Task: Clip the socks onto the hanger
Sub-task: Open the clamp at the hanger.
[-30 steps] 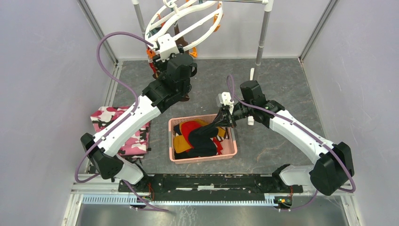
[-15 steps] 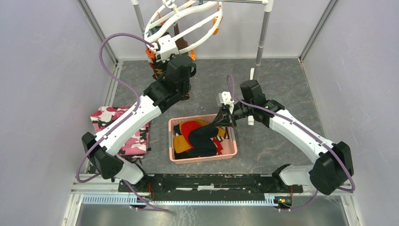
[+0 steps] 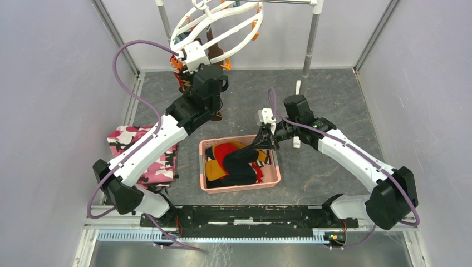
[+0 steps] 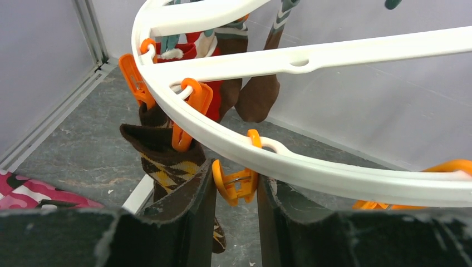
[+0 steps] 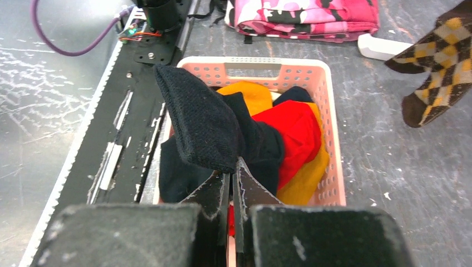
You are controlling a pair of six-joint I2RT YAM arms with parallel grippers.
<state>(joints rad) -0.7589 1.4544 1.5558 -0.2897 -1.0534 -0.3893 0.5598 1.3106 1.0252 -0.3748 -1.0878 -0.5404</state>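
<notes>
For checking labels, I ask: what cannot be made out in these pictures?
- Left wrist view: whether the left gripper presses the orange clip; the gap is too fine.
- Top view: the hook of the hanger, cut by the upper edge.
- Right wrist view: the basket floor, under socks; the right gripper holds a black sock.

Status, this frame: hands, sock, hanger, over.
Left hand pinching orange clip on hanger. Right hand shut on black sock over basket. Clipped argyle sock beside left hand.
</notes>
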